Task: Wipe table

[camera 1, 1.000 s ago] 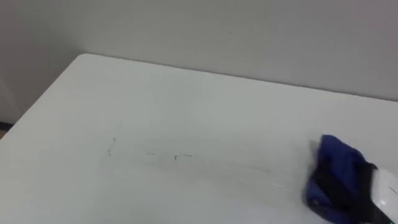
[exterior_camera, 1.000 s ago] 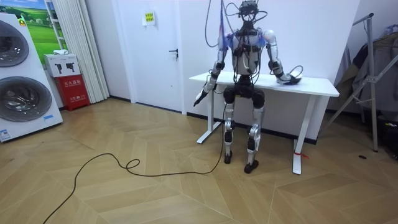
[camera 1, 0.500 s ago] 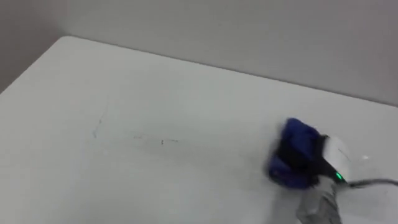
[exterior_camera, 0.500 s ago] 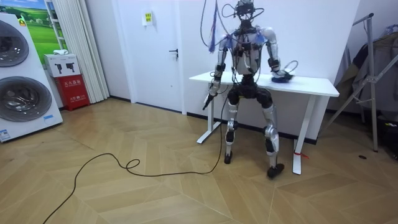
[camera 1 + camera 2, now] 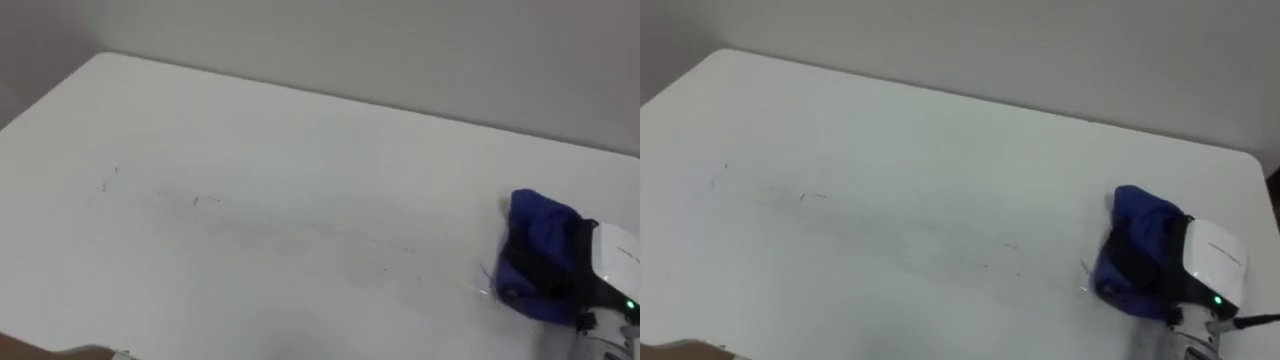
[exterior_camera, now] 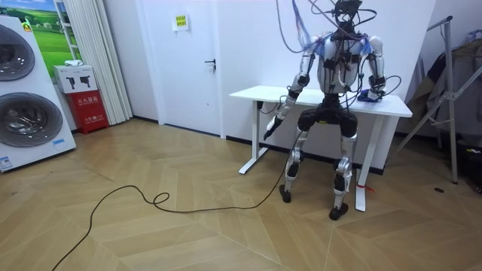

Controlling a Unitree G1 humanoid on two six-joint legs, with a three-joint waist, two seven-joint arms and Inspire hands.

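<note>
A crumpled blue cloth [image 5: 535,245] [image 5: 1138,240] lies on the white table [image 5: 300,170] near its right end. My right hand [image 5: 606,268] [image 5: 1208,262] rests on the cloth from the right, with dark fingers curled over and into it. Faint dark marks [image 5: 195,201] run across the tabletop to the left of the cloth. In the room view I stand at the table [image 6: 301,94] with legs apart, the right hand [image 6: 376,92] on the cloth [image 6: 366,95]. My left hand [image 6: 269,129] hangs below the table's edge with relaxed fingers.
A plain wall runs right behind the table's far edge. The table's right end [image 5: 1262,175] is close to the cloth. A door [image 6: 192,60], two washing machines [image 6: 22,98] and a red box [image 6: 89,109] stand at the room view's left, and a clothes rack [image 6: 452,83] at its right.
I have side-stepped toward the room view's right along the table. The right hand swept the cloth left, then back right, farther from the marks.
</note>
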